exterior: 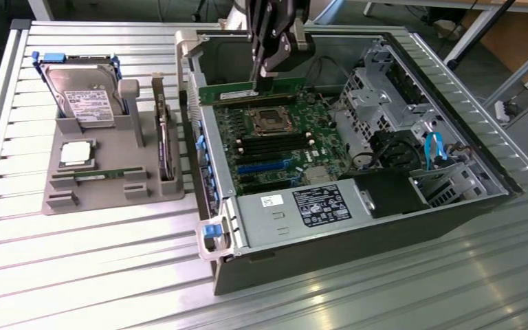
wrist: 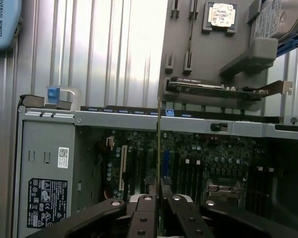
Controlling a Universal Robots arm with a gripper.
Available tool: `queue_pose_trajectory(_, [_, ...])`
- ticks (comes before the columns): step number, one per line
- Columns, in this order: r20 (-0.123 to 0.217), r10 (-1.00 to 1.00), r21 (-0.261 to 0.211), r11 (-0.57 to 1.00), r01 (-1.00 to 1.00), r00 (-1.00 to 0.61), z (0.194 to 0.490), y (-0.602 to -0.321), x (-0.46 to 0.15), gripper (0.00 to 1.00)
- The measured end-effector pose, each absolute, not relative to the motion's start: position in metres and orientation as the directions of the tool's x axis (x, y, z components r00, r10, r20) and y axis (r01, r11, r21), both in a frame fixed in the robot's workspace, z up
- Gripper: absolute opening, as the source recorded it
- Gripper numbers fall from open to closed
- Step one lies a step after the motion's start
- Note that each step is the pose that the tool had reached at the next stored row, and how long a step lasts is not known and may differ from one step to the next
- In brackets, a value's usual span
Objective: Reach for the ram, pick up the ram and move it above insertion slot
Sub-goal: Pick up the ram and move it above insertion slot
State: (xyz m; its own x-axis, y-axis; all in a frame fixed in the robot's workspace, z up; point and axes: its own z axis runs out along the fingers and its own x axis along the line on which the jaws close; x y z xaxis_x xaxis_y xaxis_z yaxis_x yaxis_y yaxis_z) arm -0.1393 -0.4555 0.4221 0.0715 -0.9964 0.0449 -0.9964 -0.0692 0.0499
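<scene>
Nearest in the wrist view: claw (wrist: 158, 196) pinched narrow on the ram (wrist: 158, 148), seen edge-on as a thin vertical line. Beyond, hanging over the motherboard (exterior: 282, 141) inside the open case (exterior: 447, 206), ram (exterior: 245, 91) at about twelve o'clock from the processor socket (exterior: 271, 120). Likely risk: slipping or tilting in so slim a grip, then striking the slots (exterior: 259, 148); farther off, parts tray (exterior: 62, 199) on the surface (exterior: 108, 275).
</scene>
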Motion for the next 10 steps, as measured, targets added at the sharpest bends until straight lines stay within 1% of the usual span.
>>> queue_pose_trajectory(10, [0.045,-0.996,0.05,-0.069,-0.996,0.071,0.421,-0.455,-0.12,0.14])
